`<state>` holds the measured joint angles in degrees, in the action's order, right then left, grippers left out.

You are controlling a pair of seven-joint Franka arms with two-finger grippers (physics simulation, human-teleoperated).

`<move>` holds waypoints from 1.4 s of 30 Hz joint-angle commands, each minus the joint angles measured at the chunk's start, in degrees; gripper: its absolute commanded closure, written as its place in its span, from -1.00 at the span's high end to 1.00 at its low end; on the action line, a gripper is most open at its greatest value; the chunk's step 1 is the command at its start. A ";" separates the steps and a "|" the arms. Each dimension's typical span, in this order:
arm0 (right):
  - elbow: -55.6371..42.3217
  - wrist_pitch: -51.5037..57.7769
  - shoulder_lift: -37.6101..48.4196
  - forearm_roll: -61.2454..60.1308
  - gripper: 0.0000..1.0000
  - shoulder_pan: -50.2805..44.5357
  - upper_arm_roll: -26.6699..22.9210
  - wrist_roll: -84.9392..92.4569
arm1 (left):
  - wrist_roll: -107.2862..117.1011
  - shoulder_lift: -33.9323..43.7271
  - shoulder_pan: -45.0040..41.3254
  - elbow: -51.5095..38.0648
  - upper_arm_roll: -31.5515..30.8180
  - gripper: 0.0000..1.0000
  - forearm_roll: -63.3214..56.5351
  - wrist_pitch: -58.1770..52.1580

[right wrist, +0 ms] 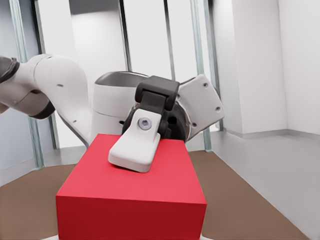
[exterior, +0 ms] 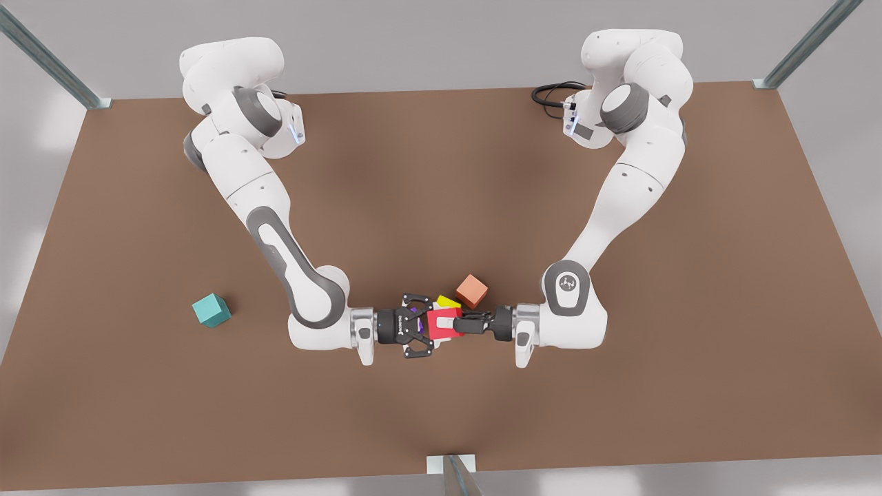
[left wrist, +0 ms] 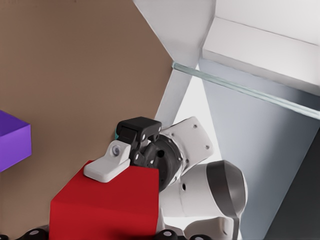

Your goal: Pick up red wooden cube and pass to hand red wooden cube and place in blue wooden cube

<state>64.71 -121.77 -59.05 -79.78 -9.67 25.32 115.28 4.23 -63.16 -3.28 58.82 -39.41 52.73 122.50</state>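
- Two white robot arms reach toward each other from the far side of a brown tabletop (exterior: 138, 413) and meet near its middle.
- The red wooden cube (exterior: 441, 325) is between the two pincers. It looks lifted off the tabletop, above a cluster of other cubes.
- The left pincer (exterior: 459, 322) comes in from the front view's right. The right wrist view shows one of its white finger pads (right wrist: 135, 150) lying flat on the top face of the red wooden cube (right wrist: 132, 185), so it seems clamped onto the cube.
- The right pincer (exterior: 433, 325) comes in from the front view's left, its fingers spread wide to span the cube. The left wrist view shows one of its pads (left wrist: 107, 162) pressed against an edge of the red wooden cube (left wrist: 105, 205), so it too seems to have a grip.
- Below and behind the handover sit a purple cube (exterior: 413, 311), a yellow cube (exterior: 448, 302) and a salmon-orange cube (exterior: 472, 291).
- The blue wooden cube (exterior: 211, 309), teal in colour, sits alone on the tabletop, well apart toward the front view's left.
- Progress, as a judgement: the pick-up is done and the handover is at its midpoint, with both pincers on the cube.
- What is left: the left pincer must let go, and the right arm must carry the cube to the blue wooden cube.
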 commanded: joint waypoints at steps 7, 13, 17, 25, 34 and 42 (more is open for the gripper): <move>-0.03 -0.58 0.07 -0.73 0.00 0.01 0.08 2.67 | -3.88 0.15 0.03 -0.02 -0.06 1.00 0.44 -0.24; 1.12 1.97 0.25 2.78 0.00 3.61 -0.09 2.67 | -3.53 1.29 7.14 0.16 0.03 1.00 -2.28 -9.11; 10.25 3.11 6.83 25.00 0.00 13.36 -0.71 -9.00 | 15.01 10.77 12.68 -0.28 -1.37 1.00 -41.62 -33.17; 12.97 23.76 20.89 84.43 -0.04 25.67 -4.30 -71.22 | 4.40 42.89 13.20 20.93 17.88 1.00 -63.29 -42.30; 30.56 18.06 32.77 97.44 -0.05 28.04 -9.41 -87.77 | 0.16 45.59 0.55 24.59 30.27 1.00 -53.96 -40.67; 39.26 1.71 33.21 99.11 -0.05 30.94 -9.50 -87.94 | -0.01 45.32 0.73 24.68 30.18 1.00 -53.87 -41.29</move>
<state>103.77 -113.17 -25.83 18.04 21.24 15.83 55.32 5.99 -17.93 -2.63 83.54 -9.21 -1.18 81.68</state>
